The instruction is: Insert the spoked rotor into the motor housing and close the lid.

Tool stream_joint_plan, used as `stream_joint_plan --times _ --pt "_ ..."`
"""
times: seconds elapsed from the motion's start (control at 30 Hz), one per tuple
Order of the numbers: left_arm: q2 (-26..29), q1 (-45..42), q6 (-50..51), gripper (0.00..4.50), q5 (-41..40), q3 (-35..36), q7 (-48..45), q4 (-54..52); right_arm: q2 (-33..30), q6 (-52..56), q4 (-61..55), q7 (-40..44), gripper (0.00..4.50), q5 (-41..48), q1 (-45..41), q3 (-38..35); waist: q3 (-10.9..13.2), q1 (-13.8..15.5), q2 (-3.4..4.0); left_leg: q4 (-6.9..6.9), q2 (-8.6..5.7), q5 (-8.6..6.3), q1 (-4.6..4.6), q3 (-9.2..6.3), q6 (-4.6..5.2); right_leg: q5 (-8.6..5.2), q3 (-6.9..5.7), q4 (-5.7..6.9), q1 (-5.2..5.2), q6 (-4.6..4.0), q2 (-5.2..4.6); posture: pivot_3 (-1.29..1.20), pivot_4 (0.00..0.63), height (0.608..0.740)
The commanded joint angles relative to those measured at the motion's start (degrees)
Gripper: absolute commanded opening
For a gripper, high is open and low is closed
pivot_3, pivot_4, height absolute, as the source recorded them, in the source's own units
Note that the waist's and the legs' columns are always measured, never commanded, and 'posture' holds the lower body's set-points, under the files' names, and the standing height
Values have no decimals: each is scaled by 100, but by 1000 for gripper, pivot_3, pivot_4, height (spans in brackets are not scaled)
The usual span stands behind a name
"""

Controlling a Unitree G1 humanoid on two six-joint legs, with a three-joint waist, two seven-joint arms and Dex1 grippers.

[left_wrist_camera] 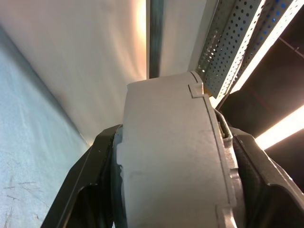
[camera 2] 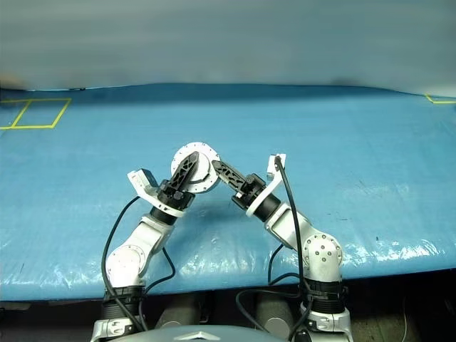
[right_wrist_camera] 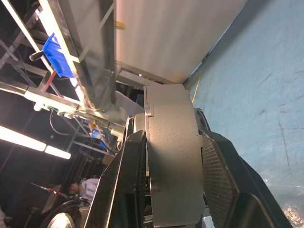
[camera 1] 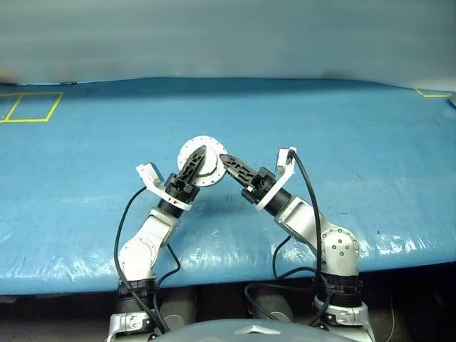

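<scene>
The motor housing (camera 1: 211, 169), a short round silver cylinder, hangs above the blue table between both arms, its pale round face turned toward me. My left gripper (camera 1: 198, 158) reaches up from the lower left, and its black fingers (left_wrist_camera: 95, 180) are closing on both sides of the housing (left_wrist_camera: 171, 156). From the right, my right gripper (camera 1: 226, 161) is shut on the housing (right_wrist_camera: 173, 156), with a finger (right_wrist_camera: 121, 175) pressed on each flat face. A seam near one end marks the lid (right_wrist_camera: 140, 124), lying flat against the body. The spoked rotor is hidden.
A blue sheet covers the table (camera 1: 356, 178), whose front edge runs just ahead of my arms. Yellow tape squares (camera 1: 28, 107) mark the far left, and a yellow corner mark (camera 1: 434, 92) sits far right. A pale wall rises behind the table.
</scene>
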Motion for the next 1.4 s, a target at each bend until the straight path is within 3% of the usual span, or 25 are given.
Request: stream_joint_plan --times 0.03,0.57,0.93,1.1,1.4 --pt "-172 65 -43 2607 177 -164 -175 -149 87 -82 -345 71 1346 209 -160 68 0 -9 0 0 0 0 0 1 0 1 0 0 -1 -2 0 0 150 740" --pt "232 180 276 2607 398 -459 -144 -309 254 -187 -208 -386 1346 59 -246 61 1 -2 0 -1 1 0 -2 1 1 0 1 -1 -3 -2 1 0 150 740" --pt "7 -85 32 2607 128 -48 251 -250 370 -326 -235 -469 1346 -164 -247 43 1 2 -1 -1 1 0 -3 0 1 -1 0 -1 -4 1 1 0 150 740" --pt "-1 -197 -110 2607 255 92 326 -140 375 -305 -205 -404 2942 -96 -247 47 1 5 -1 0 0 0 -3 1 1 -1 0 -2 -3 2 1 0 150 740" --pt "88 -497 -488 2607 495 585 340 142 371 -331 -191 -413 2942 -143 -239 39 1 -9 -1 -2 1 0 -3 1 1 -1 0 -1 -5 1 3 0 150 740"
